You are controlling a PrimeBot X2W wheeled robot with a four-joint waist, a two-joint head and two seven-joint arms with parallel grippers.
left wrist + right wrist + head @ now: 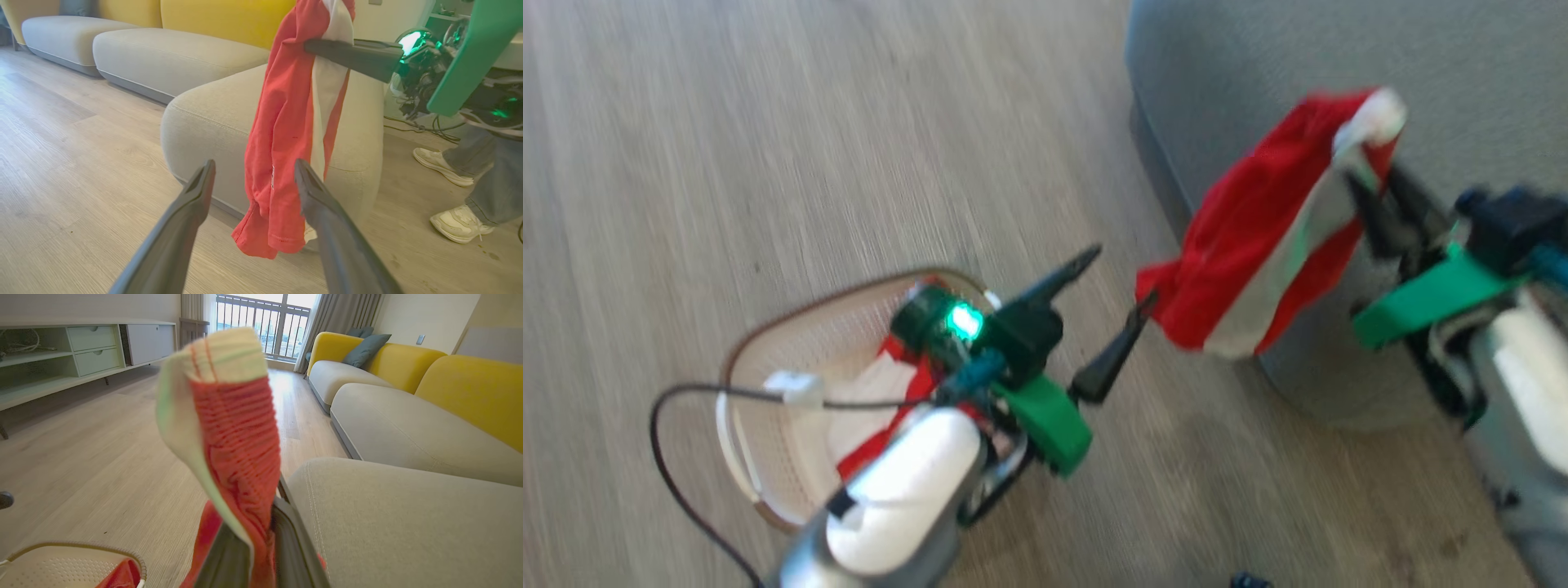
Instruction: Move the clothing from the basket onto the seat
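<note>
Garment [1241, 237] pinched in right claw [1376, 184], beside seat [1462, 65], left claw [1121, 278] spread

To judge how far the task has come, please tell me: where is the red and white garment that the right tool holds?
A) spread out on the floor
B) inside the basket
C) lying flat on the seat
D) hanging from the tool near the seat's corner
D: the right tool is shut on the red and white garment, which hangs by the rounded corner of the seat, above the floor.
</note>
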